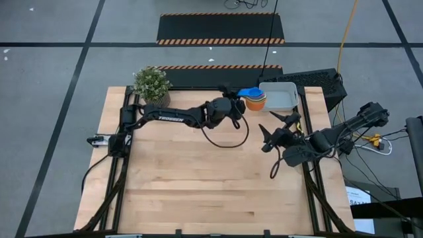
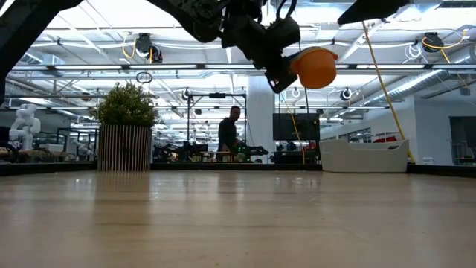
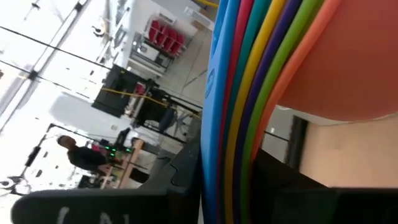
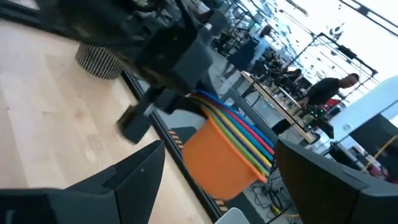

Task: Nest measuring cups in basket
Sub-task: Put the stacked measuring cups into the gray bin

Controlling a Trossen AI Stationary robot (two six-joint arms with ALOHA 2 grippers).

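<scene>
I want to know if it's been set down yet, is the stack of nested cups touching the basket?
Apart. The low view shows the cup stack held high in the left gripper, well above the basket on the table.

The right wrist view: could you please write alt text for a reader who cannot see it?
The left gripper holds a nested stack of measuring cups in the air, orange on the outside with colored rims showing. A striped plant pot stands on the wooden table, and a person is in the room beyond.
</scene>
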